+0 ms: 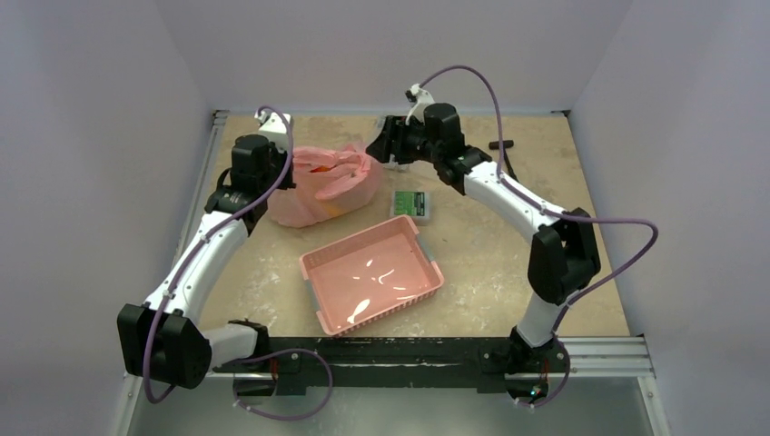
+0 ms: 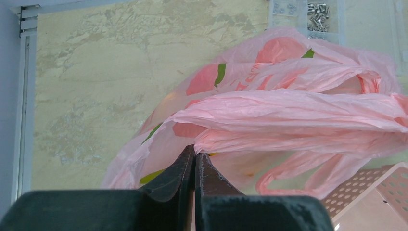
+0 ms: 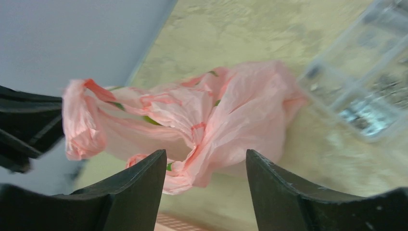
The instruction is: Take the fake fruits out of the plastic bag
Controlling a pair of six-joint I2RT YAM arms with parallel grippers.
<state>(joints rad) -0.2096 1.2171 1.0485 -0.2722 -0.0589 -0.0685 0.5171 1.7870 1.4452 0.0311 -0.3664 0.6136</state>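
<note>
The pink plastic bag (image 1: pixel 325 186) lies crumpled at the back left of the table. My left gripper (image 1: pixel 289 174) is shut on a bunched fold of the bag's rim (image 2: pixel 195 150) and holds it up. The bag fills much of the left wrist view (image 2: pixel 288 110). The fake fruits are mostly hidden inside; an orange-red patch (image 1: pixel 320 168) shows at the bag's mouth, and I cannot tell fruit from the bag's red and green print. My right gripper (image 1: pixel 386 145) is open and empty, just right of the bag; its jaws frame the bag's loose handle (image 3: pixel 192 166) without touching it.
A rigid pink latticed basket (image 1: pixel 427 289) stands in the middle front, its corner near the bag (image 2: pixel 375 187). A small clear box of parts (image 1: pixel 410 203) lies right of the bag, also in the right wrist view (image 3: pixel 370 91). A black object (image 1: pixel 499 143) lies at the back.
</note>
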